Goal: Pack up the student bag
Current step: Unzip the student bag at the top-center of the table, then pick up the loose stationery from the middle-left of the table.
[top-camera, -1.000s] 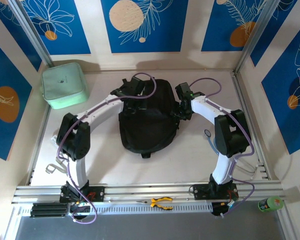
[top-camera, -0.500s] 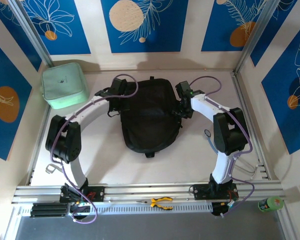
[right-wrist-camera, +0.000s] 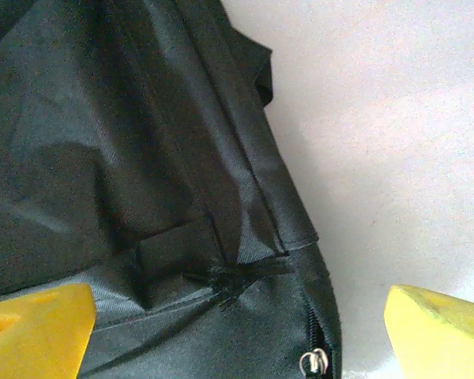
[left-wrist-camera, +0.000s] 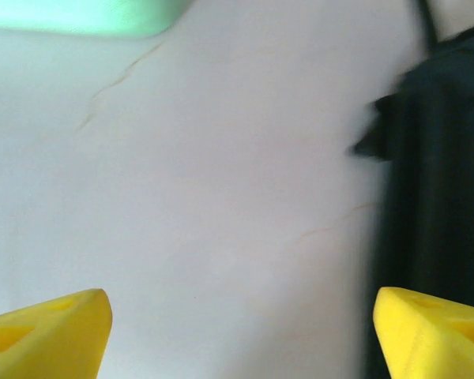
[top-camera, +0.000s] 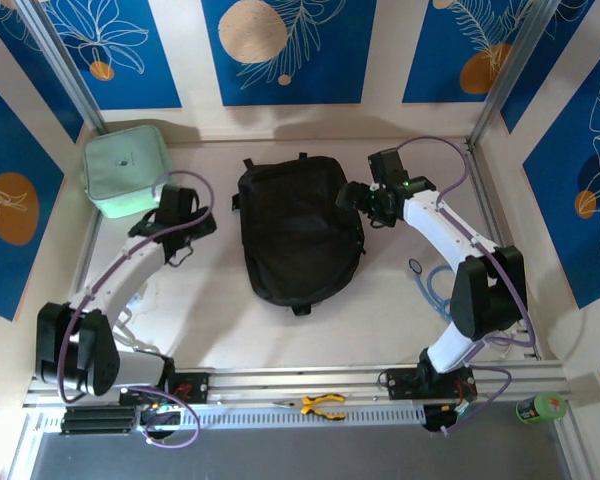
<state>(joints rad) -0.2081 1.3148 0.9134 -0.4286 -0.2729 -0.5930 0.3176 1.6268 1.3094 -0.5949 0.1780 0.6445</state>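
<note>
We see the black student bag (top-camera: pixel 298 235) lying flat mid-desk (top-camera: pixel 210 310). The right tool (right-wrist-camera: pixel 237 335) hovers over the bag's right zippered edge, jaws spread wide, gripping nothing. The left tool (left-wrist-camera: pixel 237 339) hangs above bare desk between the bag and the mint-green zip case (top-camera: pixel 128 170), equally wide open and empty.

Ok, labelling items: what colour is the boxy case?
The case is mint green; top external view.

— Any writing you can make out?
— None I can read. There's a small dark mark on the mint-green case (top-camera: pixel 130 175), maybe a logo, but it's too small to tell.
</note>
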